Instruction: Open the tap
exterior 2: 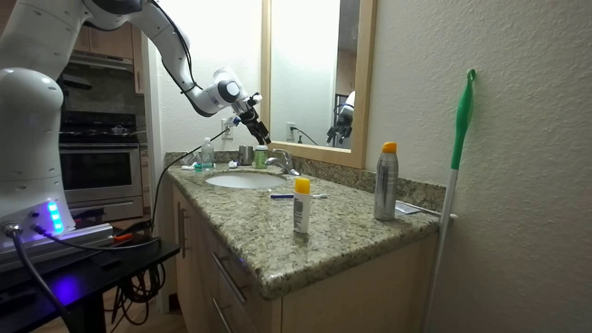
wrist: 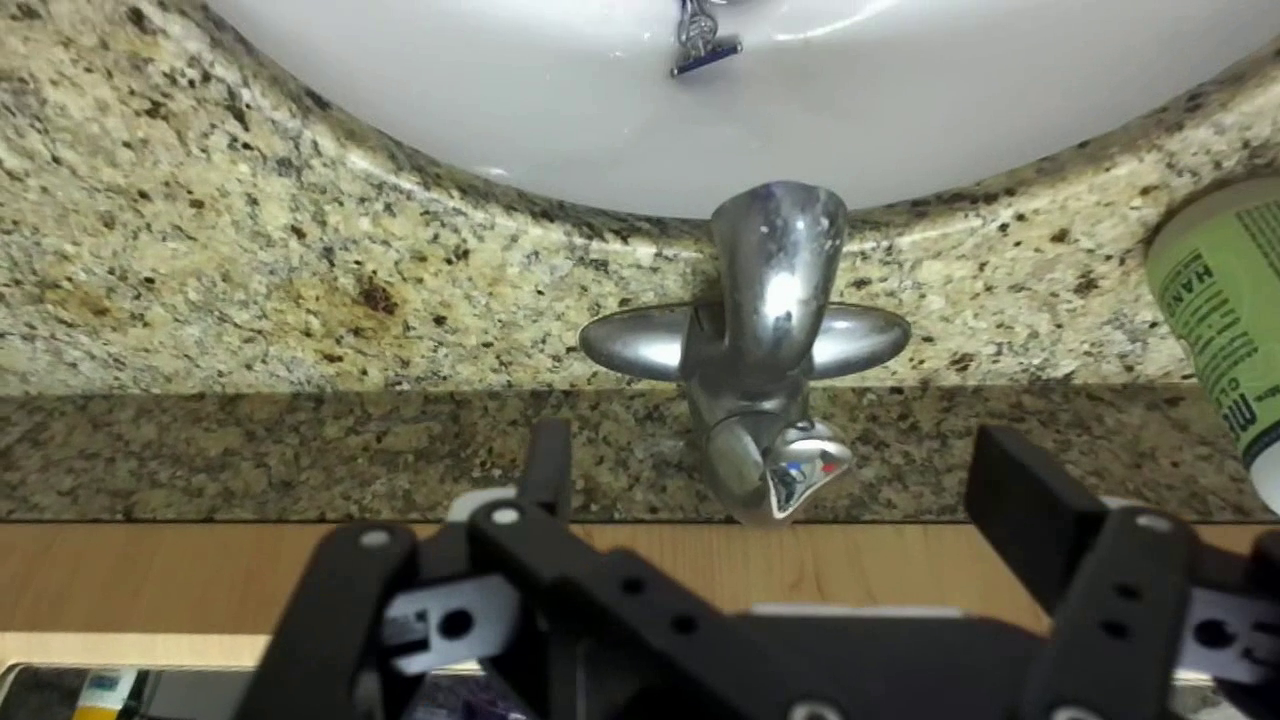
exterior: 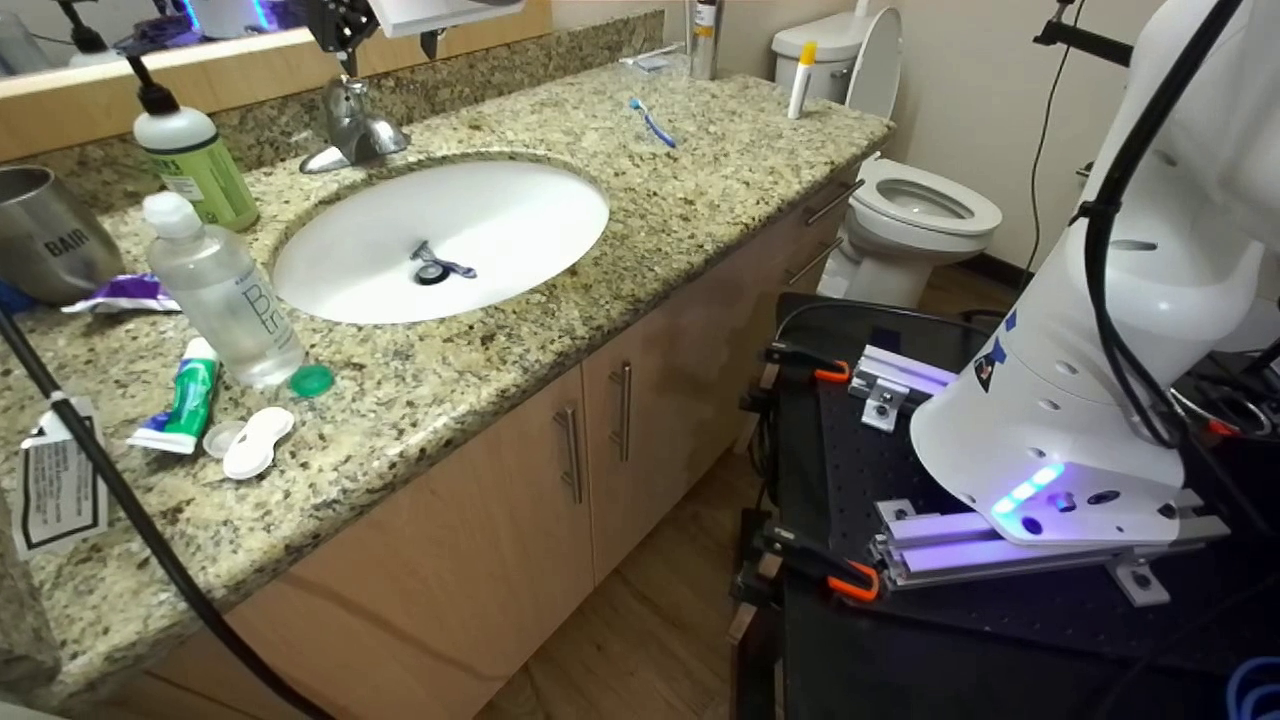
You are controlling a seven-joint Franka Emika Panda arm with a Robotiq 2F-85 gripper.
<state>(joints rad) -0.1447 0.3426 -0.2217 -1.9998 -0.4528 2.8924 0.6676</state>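
Note:
The chrome tap (exterior: 360,135) stands at the back rim of the white basin (exterior: 520,230). It also shows in an exterior view (exterior 2: 283,162). In the wrist view the tap (wrist: 778,290) is seen from above, spout toward the basin, its lever handle (wrist: 808,465) with blue and red marks nearest me. My gripper (wrist: 785,480) is open and empty, its fingers far apart on either side of the lever in the picture, touching nothing that I can see. In an exterior view the gripper (exterior 2: 264,138) hangs above the tap's level, tilted down, close to the mirror.
A green soap bottle (exterior: 205,170) stands beside the tap. A clear bottle (exterior: 225,300) and a steel cup (exterior: 50,240) stand at the counter's end. A razor (exterior: 440,265) lies in the basin. The mirror frame (exterior 2: 319,155) rises behind the tap.

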